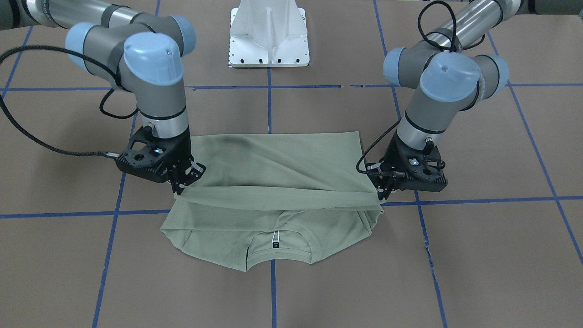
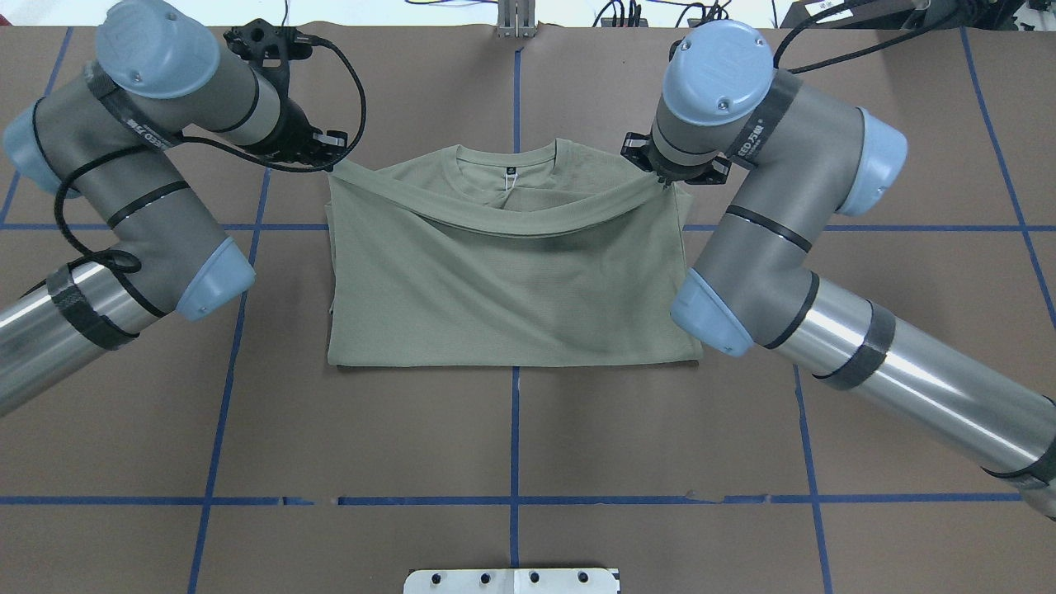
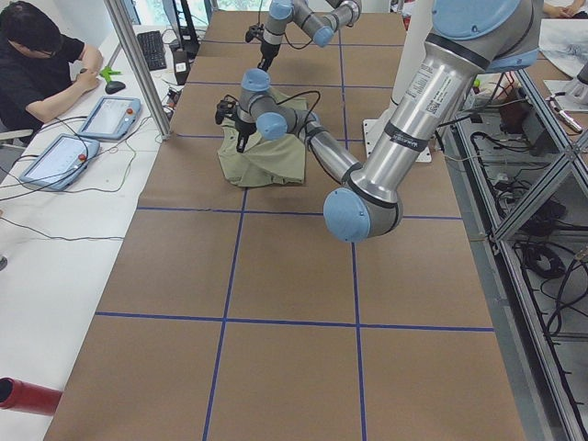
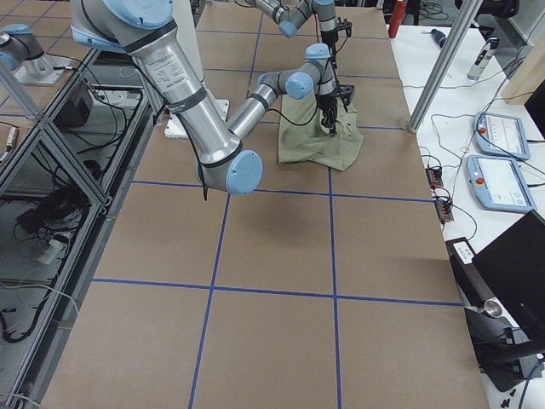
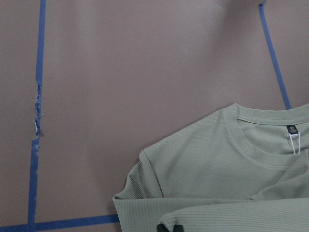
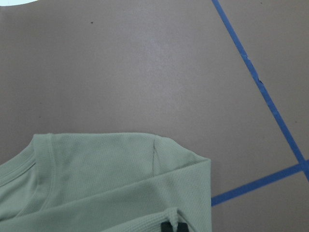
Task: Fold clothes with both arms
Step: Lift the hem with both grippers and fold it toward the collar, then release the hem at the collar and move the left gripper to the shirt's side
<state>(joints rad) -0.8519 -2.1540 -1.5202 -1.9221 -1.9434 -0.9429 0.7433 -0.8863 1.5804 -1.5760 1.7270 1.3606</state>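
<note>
Clock directions are read off the overhead view.

The sage-green knit shirt lay mid-surface. Its collar was at 12 o'clock and the folded end at 6. The left claw was pinched shut on the lifted edge at the 10 o'clock corner. The right claw was clamped on the same edge at 2 o'clock. Both corners were held up over the shoulders, and the edge between them sagged toward 6.

Risks, as we judged them:
- The slack middle would touch down first. If the claws let go without taking up that slack, the edge could land bowed or creased.
- Pulling the claws apart to tighten the edge could stretch the knit, or slip a corner out of one pinch.
- If one claw went lower or further than the other, the fold would come out skewed against the shoulders.
- Carrying the edge past 12 could drag the under layer along, or overshoot the collar and bury the neck label.
</note>
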